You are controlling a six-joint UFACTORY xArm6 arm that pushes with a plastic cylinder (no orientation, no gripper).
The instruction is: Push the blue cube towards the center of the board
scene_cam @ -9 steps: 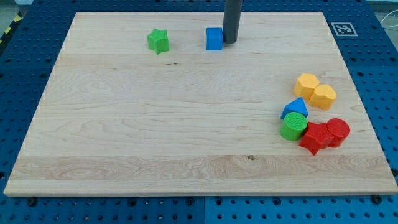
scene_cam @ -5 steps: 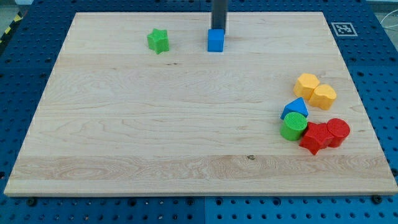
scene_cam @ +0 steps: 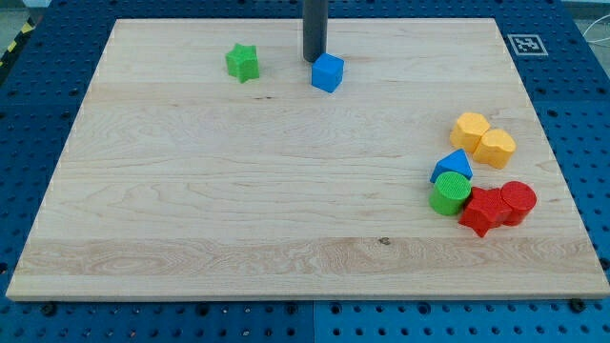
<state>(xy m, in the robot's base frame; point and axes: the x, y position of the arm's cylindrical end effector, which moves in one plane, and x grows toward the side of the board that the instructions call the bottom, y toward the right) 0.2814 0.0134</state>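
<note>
The blue cube (scene_cam: 327,72) sits near the view's top edge of the wooden board (scene_cam: 238,191), a little right of the board's middle line, turned at an angle. My tip (scene_cam: 314,60) stands just above and left of the cube, touching or almost touching its upper left corner. The dark rod rises from there out of the view's top.
A green star (scene_cam: 243,62) lies left of the cube. At the view's right are two yellow blocks (scene_cam: 483,139), a blue triangular block (scene_cam: 453,166), a green cylinder (scene_cam: 449,194), a red star (scene_cam: 482,211) and a red cylinder (scene_cam: 518,201). A marker tag (scene_cam: 527,44) is at the top right corner.
My tip has moved left, from the cube's right side round its top to its upper left. The blue cube has turned and shifted slightly down.
</note>
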